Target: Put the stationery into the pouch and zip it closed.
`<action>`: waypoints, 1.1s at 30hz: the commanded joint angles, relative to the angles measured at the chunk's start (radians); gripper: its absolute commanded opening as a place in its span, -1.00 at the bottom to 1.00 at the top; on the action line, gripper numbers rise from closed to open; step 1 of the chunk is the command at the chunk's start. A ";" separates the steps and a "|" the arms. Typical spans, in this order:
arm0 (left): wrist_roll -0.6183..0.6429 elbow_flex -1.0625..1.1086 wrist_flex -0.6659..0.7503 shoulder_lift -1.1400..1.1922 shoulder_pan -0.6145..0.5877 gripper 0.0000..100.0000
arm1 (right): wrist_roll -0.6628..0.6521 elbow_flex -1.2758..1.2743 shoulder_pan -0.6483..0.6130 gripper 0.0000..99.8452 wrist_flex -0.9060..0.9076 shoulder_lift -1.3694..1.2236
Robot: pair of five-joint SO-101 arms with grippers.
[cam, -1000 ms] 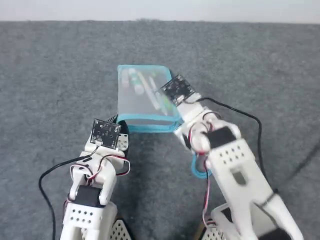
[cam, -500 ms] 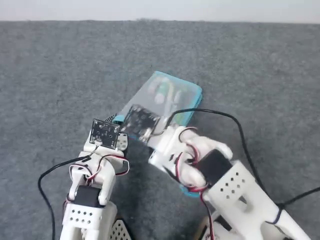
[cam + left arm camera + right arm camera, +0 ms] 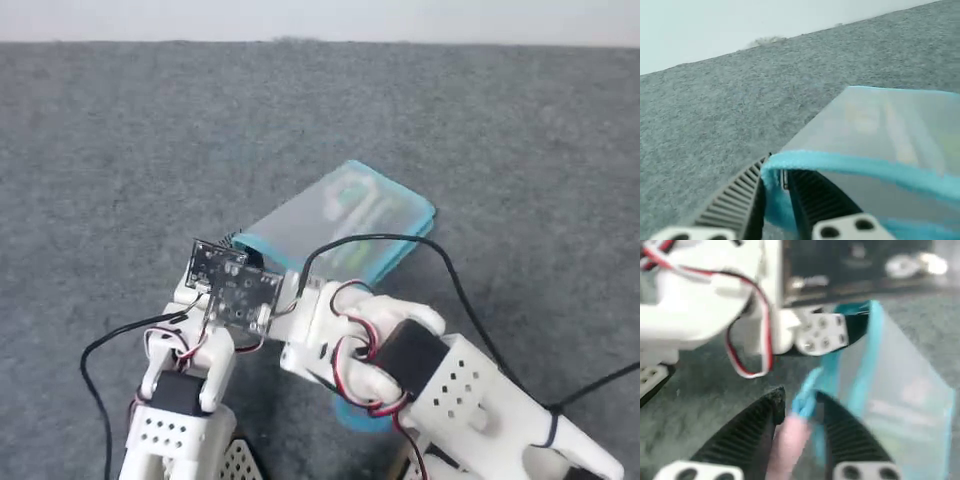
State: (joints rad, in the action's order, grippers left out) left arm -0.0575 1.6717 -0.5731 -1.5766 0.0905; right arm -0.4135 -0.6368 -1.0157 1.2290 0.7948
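- We find the pouch (image 3: 335,215) near the middle of the grey carpeted surface (image 3: 120,140). It is set at a slant, with one short end toward the far right corner and the other toward the near edge, where both arms stand.
- The pouch is translucent with cyan edging. In the left wrist view its near end (image 3: 875,130) is raised off the surface.
- Stationery (image 3: 352,197) shows through the wall as pale and greenish shapes at the end farther from the arms. We cannot tell the single items apart.
- The left gripper (image 3: 775,172) is pinched on the cyan edging at the pouch's near corner, with the fabric folded between its ribbed fingers (image 3: 812,192).
- The right wrist view shows that same grip from the other side, at the corner of the pouch (image 3: 900,380).
- The right gripper (image 3: 800,400) sits just beside the left one, at a cyan cord next to the pouch's edge. Its jaws are partly open and opening around the cord, and a blurred pink shape lies between them that we cannot identify.
- From above, the right arm (image 3: 450,385) comes in from the near right corner and crosses toward the left arm (image 3: 185,385). Their wrist boards touch or nearly touch over the pouch's near end.
- A black cable (image 3: 400,240) from the right arm arcs across the pouch.
- A pale wall (image 3: 320,20) borders the surface's far edge.
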 commanded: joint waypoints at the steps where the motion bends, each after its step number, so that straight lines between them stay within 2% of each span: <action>1: -0.006 -0.019 0.000 -0.009 0.011 -0.98 | -0.086 -0.014 -0.027 -0.25 0.067 0.035; 3: -0.006 -0.019 0.000 -0.009 -0.003 -0.98 | -0.100 -0.025 -0.027 -0.21 0.120 0.067; 6: -0.006 -0.021 0.000 -0.009 -0.015 -0.98 | -0.104 -0.043 -0.007 -0.26 0.166 0.160; 12: -0.005 -0.053 -0.044 -0.009 -0.015 -0.98 | -0.172 -0.239 0.189 -0.27 0.110 0.294; 17: -0.002 -0.081 -0.089 -0.011 -0.008 -0.98 | -0.222 -0.482 0.315 -0.27 -0.105 0.320; 25: -0.002 -0.082 -0.091 -0.011 -0.008 -0.98 | -0.218 -0.598 0.314 -0.28 -0.318 0.314; 31: -0.002 -0.084 -0.092 -0.011 -0.006 -0.98 | -0.218 -0.732 0.312 -0.28 -0.636 0.314; 33: -0.002 -0.084 -0.092 -0.011 -0.006 -0.98 | -0.218 -0.766 0.314 -0.34 -0.711 0.314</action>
State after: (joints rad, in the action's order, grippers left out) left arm -0.0575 1.6686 -0.6590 -1.5766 0.0890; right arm -0.6237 -1.3855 -0.7135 0.6506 1.0925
